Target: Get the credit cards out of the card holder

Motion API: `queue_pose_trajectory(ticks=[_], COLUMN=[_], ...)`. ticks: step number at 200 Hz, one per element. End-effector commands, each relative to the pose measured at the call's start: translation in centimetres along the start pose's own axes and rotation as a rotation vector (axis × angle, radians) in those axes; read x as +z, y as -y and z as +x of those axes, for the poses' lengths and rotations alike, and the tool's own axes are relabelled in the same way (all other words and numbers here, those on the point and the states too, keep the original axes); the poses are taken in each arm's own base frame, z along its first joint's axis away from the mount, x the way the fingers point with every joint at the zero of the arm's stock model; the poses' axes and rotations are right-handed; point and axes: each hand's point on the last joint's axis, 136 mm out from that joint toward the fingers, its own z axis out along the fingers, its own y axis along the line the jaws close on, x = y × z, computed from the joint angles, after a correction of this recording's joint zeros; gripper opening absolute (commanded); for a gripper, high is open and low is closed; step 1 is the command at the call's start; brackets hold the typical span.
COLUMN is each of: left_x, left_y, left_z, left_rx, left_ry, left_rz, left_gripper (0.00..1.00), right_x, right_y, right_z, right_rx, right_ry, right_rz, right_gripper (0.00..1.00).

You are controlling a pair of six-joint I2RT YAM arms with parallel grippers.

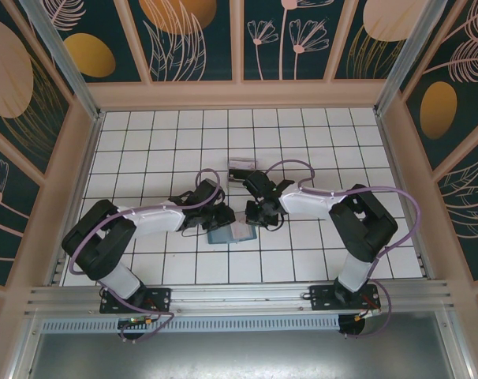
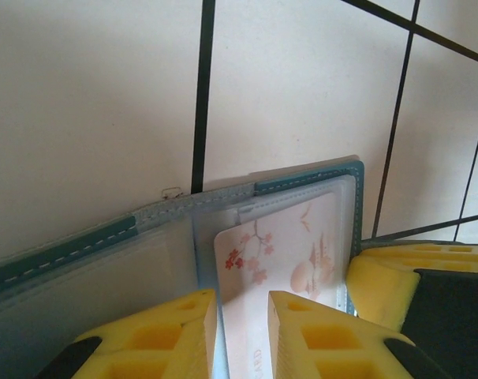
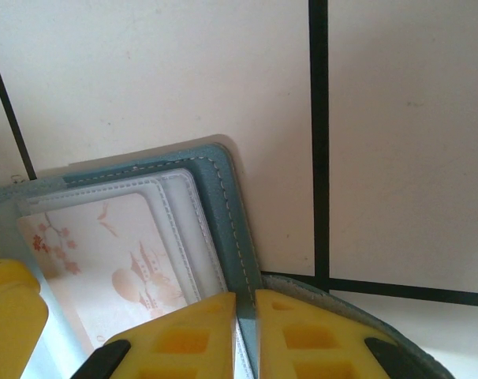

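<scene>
Nearest us, the left arm (image 1: 144,217) and right arm (image 1: 326,201) rise from their bases and fold inward, elbows out. Their wrists almost meet low over the middle of the white tiled table (image 1: 144,150).

The left gripper (image 2: 239,304) has its yellow foam-like fingers (image 2: 156,335) parted by a narrow gap. They sit over a clear sleeve of the card holder (image 2: 302,183). We cannot tell whether they touch it, and they grip nothing.

The right gripper (image 3: 245,304) has its jaws nearly closed, over the holder's stitched teal edge but not pinching it.

The holder lies open and flat on the tiles between the two grippers. It is a soft grey-blue cover with pale stitching and rounded corners, lined with frosted plastic pockets.

A pale card (image 2: 282,257) printed with red blossoms sits inside the pocket on the right gripper's side, still tucked in.

Just beyond the grippers a small clear box (image 1: 240,167) rests on the tiles. Past it stand the dark patterned walls (image 1: 192,39).
</scene>
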Motion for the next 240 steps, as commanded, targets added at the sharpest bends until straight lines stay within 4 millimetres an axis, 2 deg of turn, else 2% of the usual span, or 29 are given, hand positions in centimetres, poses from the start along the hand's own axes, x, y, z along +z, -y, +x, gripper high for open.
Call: queue_pose_trajectory(ticks=[1, 56, 85, 171, 240], left_x=[0.3, 1.0, 1.2, 0.3, -0.1], left_y=[-0.8, -0.1, -0.5, -0.6, -1.3], left_z=[0.2, 0.8, 1.0, 0.5, 0.7], left_rx=[-0.02, -0.022, -0.03, -0.045, -0.049], left_ry=[-0.012, -0.047, -0.049, -0.007, -0.003], left_rz=[-0.019, 0.037, 0.04, 0.075, 0.055], left_gripper=[0.26, 0.24, 0.23, 0.14, 0.08], right_x=[0.9, 0.9, 1.0, 1.3, 1.5], right_y=[0.8, 0.7, 0.7, 0.4, 0.9], right_z=[0.9, 0.9, 1.1, 1.2, 1.4], right_rx=[-0.004, -0.005, -0.007, -0.01, -0.003], right_ry=[-0.035, -0.037, -0.038, -0.045, -0.048], right_rz=[0.04, 0.038, 0.04, 0.038, 0.056], right_gripper=[0.14, 0.14, 0.14, 0.12, 0.07])
